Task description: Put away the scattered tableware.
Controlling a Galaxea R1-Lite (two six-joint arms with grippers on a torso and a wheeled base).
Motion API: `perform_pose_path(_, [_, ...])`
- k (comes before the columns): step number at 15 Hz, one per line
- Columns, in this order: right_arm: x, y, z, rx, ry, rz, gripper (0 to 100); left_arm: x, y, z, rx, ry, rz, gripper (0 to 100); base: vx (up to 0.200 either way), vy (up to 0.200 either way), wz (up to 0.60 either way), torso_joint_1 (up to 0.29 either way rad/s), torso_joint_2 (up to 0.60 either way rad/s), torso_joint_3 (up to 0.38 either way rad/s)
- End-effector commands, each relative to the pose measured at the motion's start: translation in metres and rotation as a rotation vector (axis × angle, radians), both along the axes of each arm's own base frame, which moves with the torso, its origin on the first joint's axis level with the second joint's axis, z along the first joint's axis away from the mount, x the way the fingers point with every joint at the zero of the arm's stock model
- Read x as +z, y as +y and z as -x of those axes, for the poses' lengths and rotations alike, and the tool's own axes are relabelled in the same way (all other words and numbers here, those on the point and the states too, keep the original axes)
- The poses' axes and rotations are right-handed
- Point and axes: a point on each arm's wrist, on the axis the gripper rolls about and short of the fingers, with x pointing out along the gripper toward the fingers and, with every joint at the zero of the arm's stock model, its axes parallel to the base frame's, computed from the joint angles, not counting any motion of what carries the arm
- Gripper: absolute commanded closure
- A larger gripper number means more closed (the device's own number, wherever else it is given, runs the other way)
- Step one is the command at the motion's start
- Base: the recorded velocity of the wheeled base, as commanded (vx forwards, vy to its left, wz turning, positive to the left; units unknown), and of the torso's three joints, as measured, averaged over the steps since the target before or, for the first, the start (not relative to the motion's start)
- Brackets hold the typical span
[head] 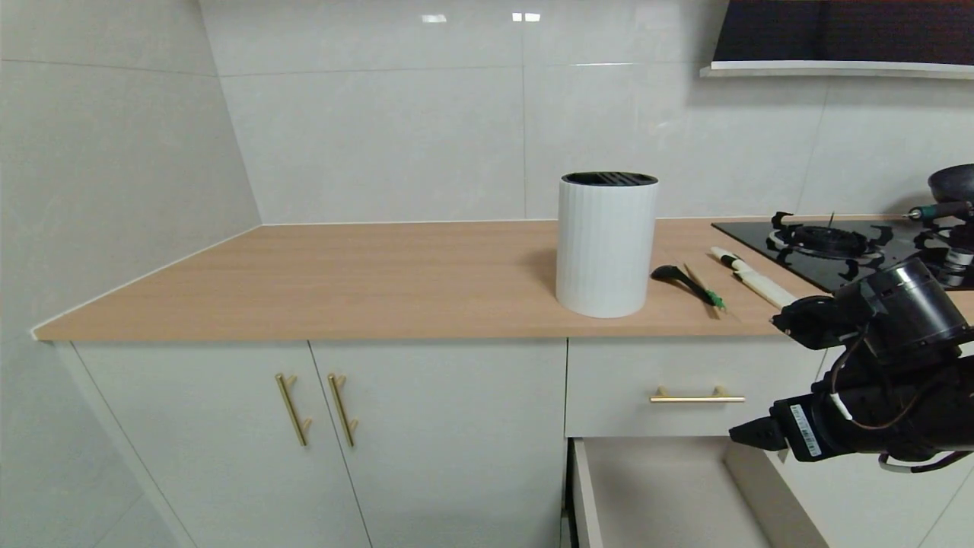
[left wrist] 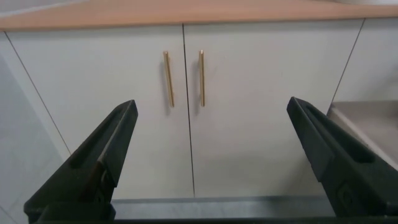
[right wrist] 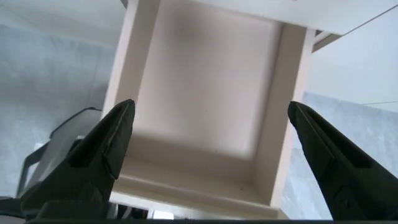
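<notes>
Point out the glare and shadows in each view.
Head view: lamp glare on the upper wall tiles; the white holder throws a shadow on the counter beside it. Right wrist view: a dim patch inside the open drawer. Left wrist view: evenly lit cabinet doors.

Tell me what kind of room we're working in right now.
Most likely a home kitchen: a gas stove is set into a wooden counter, a range hood hangs above the stove, and white cabinets sit below the counter.
</notes>
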Motion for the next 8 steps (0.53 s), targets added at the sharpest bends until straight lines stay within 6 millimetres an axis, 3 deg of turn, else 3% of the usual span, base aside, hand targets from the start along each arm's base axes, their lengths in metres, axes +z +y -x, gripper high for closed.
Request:
perform_pose_path(1, [0.000,0.000,-0.001,-0.001,-0.002,0.001,0,0.000,0.000,0.000,0.001,0.000,0.000,0,0.000,0.000,0.00,0.183,-0.46,-0.281])
perform_pose_path(5, [0.009,0.003,-0.010,-0.013,-0.092,-0.012,0,0.000,0.000,0.000,-0.001,0.000,0.000,0,0.000,0.000,0.00,0.048,-0.12,-0.071])
perform_pose_path(8, [0.033,0.007,-0.044,-0.059,-0.168,-0.053,0,0.000,0.000,0.000,0.001,0.000,0.000,0,0.000,0.000,0.00,0.000,0.00,0.000])
